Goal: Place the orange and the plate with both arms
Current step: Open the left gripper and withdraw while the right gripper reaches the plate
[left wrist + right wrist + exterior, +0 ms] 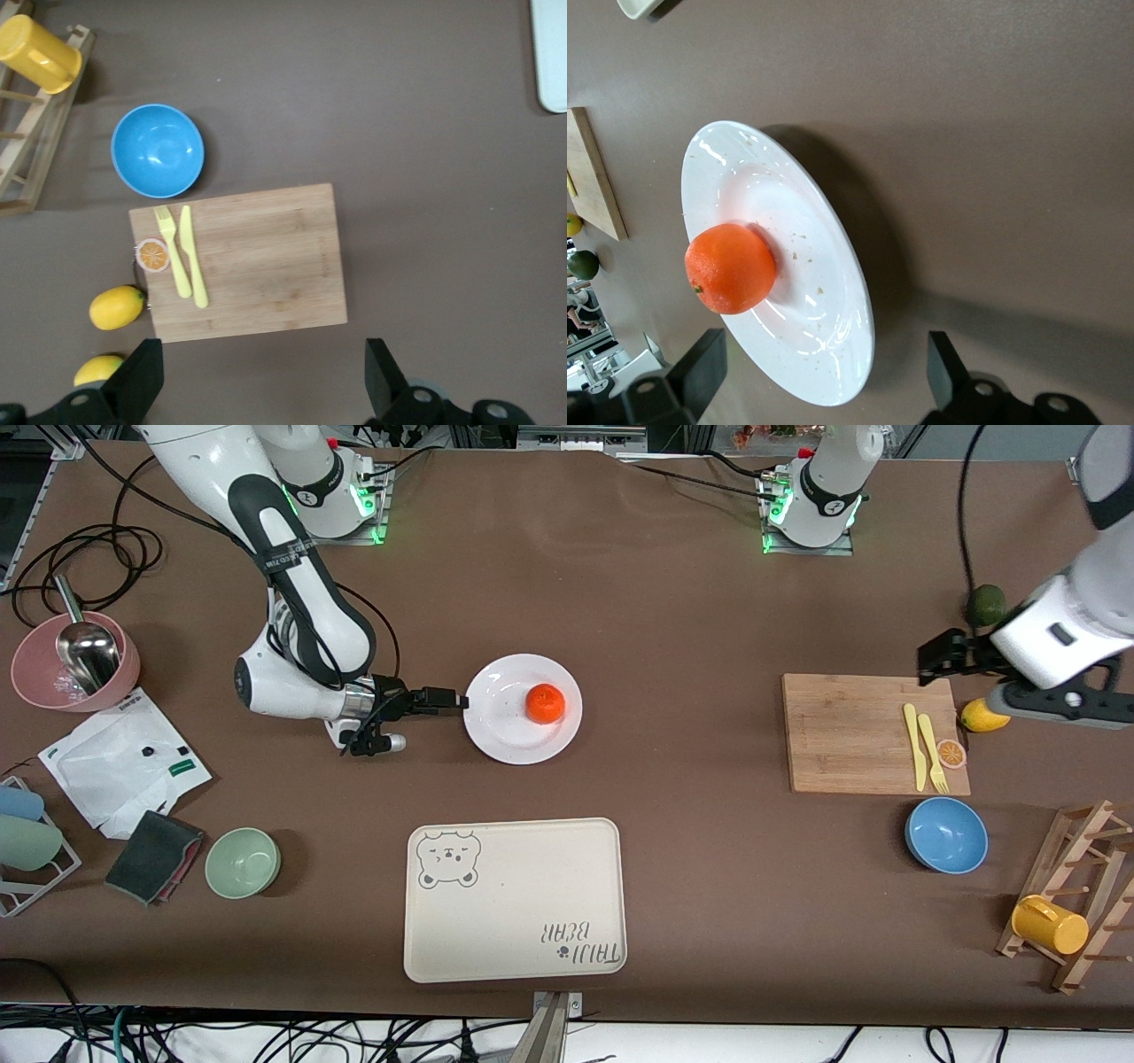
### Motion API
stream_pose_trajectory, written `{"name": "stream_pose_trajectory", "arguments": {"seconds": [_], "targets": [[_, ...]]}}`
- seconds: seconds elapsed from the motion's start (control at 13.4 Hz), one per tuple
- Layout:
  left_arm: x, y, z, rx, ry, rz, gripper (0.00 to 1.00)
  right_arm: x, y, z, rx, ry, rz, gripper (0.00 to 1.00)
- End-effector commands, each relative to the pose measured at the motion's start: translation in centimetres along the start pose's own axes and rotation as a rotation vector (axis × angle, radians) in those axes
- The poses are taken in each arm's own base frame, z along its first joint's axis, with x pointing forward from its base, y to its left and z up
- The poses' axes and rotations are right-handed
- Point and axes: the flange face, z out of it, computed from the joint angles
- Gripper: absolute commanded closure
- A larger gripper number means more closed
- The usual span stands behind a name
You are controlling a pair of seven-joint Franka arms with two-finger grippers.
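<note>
**Both grippers spread wide, orange resting on the plate**

My right gripper (454,701) has its fingers (700,365) apart and holds nothing; it sits low at the rim of the white plate (496,731), on the side toward the right arm's end of the table, left of centre in the front view; in the right wrist view the two dark fingers frame the lower edge of the frame with the plate's rim between them; the orange (545,703) rests on the plate, off-centre toward the left arm's end.

My left gripper (941,657) also has its fingers (142,376) apart and empty; it hangs over the upper right corner of the wooden cutting board (850,735), at the right of the front view; on the board lie a yellow knife (912,746), a yellow fork (932,754) and a thin orange slice (951,754); a yellow lemon (979,716) lies just beside the board; a blue bowl (946,834) sits below the board in the frame; the bear-print tray (523,921) lies at lower centre, below the plate.
</note>
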Motion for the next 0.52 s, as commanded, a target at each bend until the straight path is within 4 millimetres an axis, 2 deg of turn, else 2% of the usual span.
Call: {"name": "stream_pose_trajectory", "arguments": {"seconds": [0.0,0.15,0.45], "targets": [[-1.7,0.1,1.5,-0.027,0.019,0.027,0.02,-0.4,0.2,0.5,0.009,0.011,-0.007,0.0],[-3.5,-0.9,1.3,-0.035,0.031,0.021,0.01,-0.2,0.3,1.2,0.007,0.007,-0.011,0.0],[-3.8,-1.0,1.3,-0.041,0.001,0.022,0.0,-0.1,-0.2,3.0,0.007,-0.016,-0.022,0.0]]}}
